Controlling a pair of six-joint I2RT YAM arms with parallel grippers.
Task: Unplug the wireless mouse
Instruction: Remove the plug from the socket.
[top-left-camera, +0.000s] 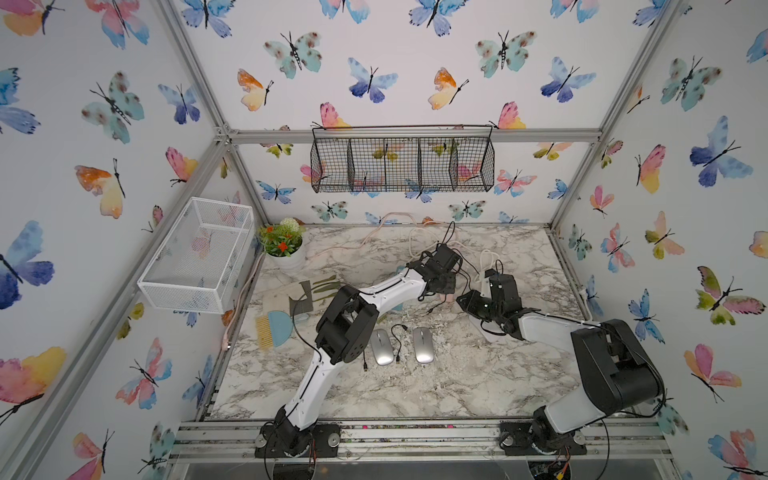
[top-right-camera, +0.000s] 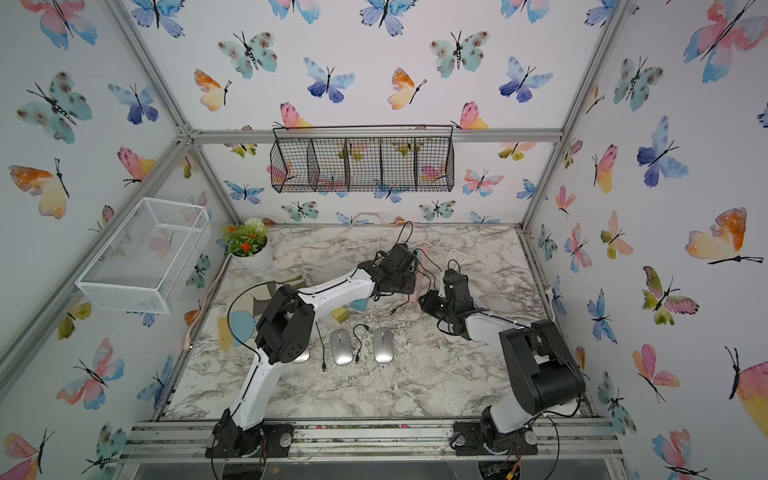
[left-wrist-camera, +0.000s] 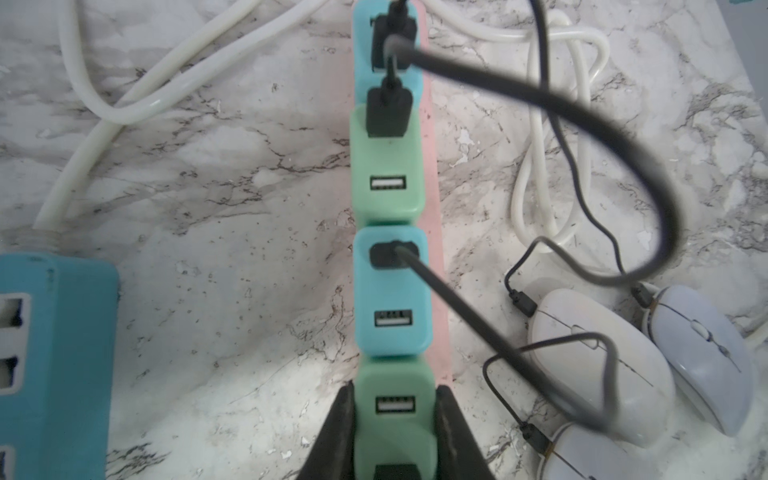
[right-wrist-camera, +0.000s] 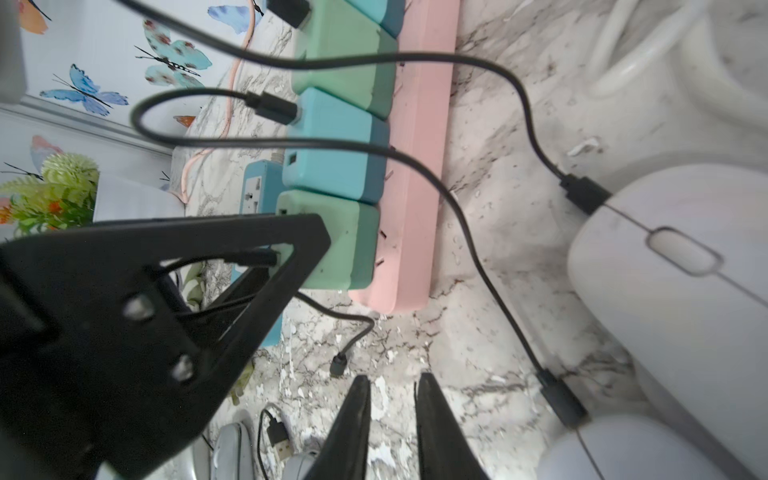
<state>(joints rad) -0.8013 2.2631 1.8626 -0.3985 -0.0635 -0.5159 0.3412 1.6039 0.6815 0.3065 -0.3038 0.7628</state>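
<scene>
Wireless mouse (right-wrist-camera: 681, 291), white, lies on the marble table (right-wrist-camera: 498, 249) just beside the pink power strip (right-wrist-camera: 419, 166), and a black cable plug (right-wrist-camera: 584, 193) sits in its front end. A second white mouse (right-wrist-camera: 631, 451) lies next to it, also with a plug in its nose.

The right gripper (right-wrist-camera: 390, 378) hangs low over bare marble between the strip's end and these mice. Its jaws stand a narrow gap apart with nothing between them, and the plugged mouse is near it but not touched.

The left gripper (left-wrist-camera: 395, 388) is clamped on the green USB charger (left-wrist-camera: 395, 440) at the end of the strip, one finger pressed to each side. In that wrist's view three white mice (left-wrist-camera: 598, 365) show beside the strip, each with a cable at its front.

A thin black cable (right-wrist-camera: 353, 328) runs out from the green charger, and its free end lies on the marble just ahead of the right gripper's fingertips.

In both top views two silver mice (top-left-camera: 381, 347) (top-right-camera: 341, 347) lie well apart from the grippers, nearer the table's front edge, with a loose black cable between them.
</scene>
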